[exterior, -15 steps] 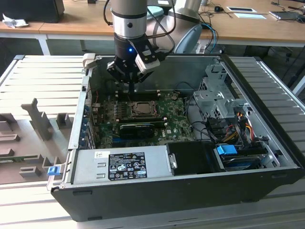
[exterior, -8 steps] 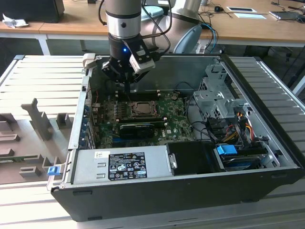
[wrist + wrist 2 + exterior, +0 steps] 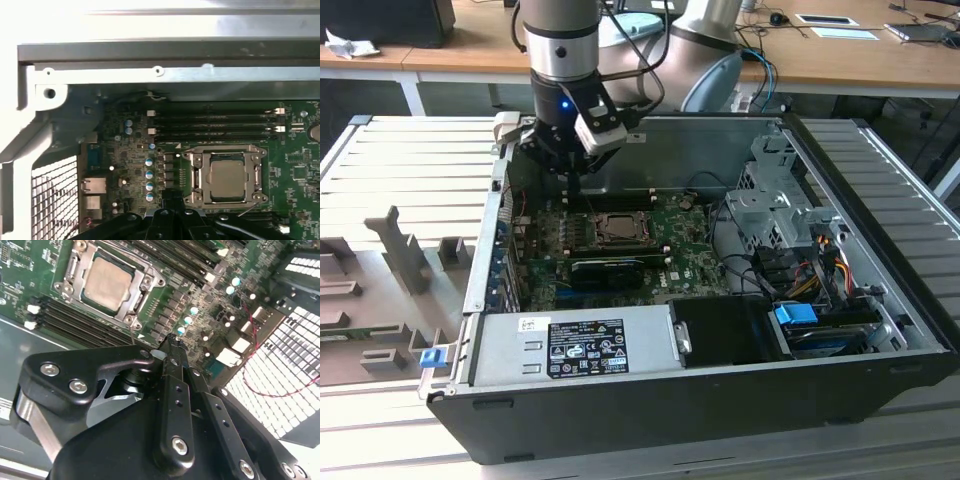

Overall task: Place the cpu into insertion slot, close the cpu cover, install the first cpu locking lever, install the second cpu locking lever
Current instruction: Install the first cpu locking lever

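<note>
One cpu (image 3: 226, 176) framed by cpu cover (image 3: 200, 175), exterior view: hand (image 3: 573, 195) just beside

The gripper (image 3: 172, 343), cut off at the picture's edge, hides part of the motherboard (image 3: 230, 305).

An open computer case (image 3: 720, 410) sits on a grey slatted table (image 3: 410, 165). Inside it, a silver power supply (image 3: 570, 345) lies at seven o'clock, a metal drive cage (image 3: 770, 200) at two o'clock, and coloured cables (image 3: 825, 252) at three o'clock. A blue clip (image 3: 432, 355) sits at the case's eight o'clock.
</note>
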Robot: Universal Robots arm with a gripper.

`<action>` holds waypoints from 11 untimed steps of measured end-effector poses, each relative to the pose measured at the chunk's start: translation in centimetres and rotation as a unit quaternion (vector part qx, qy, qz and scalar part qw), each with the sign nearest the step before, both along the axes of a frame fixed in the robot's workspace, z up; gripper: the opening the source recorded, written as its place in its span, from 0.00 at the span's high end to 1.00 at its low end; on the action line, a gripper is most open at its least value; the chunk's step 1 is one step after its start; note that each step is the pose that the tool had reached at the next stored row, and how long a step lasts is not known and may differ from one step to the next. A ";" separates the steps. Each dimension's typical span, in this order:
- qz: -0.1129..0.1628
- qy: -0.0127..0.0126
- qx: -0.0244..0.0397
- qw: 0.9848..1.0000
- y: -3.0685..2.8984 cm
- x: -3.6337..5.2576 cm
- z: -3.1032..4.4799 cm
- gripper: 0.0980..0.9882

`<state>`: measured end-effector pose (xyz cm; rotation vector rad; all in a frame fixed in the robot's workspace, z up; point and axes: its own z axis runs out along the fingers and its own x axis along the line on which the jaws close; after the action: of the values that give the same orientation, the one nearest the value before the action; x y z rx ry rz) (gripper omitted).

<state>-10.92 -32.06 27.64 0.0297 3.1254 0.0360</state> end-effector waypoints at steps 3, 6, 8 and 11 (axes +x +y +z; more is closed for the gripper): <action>0.000 0.000 0.001 1.000 0.00 -1.38 -0.10 0.99; 0.000 0.000 0.002 1.000 0.06 -1.95 -0.37 0.99; 0.000 0.000 0.002 1.000 0.45 -1.64 -0.47 0.99; 0.000 0.000 0.002 1.000 1.63 -1.52 -1.08 0.99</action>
<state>-12.44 -30.43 26.56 0.0287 3.1255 0.0414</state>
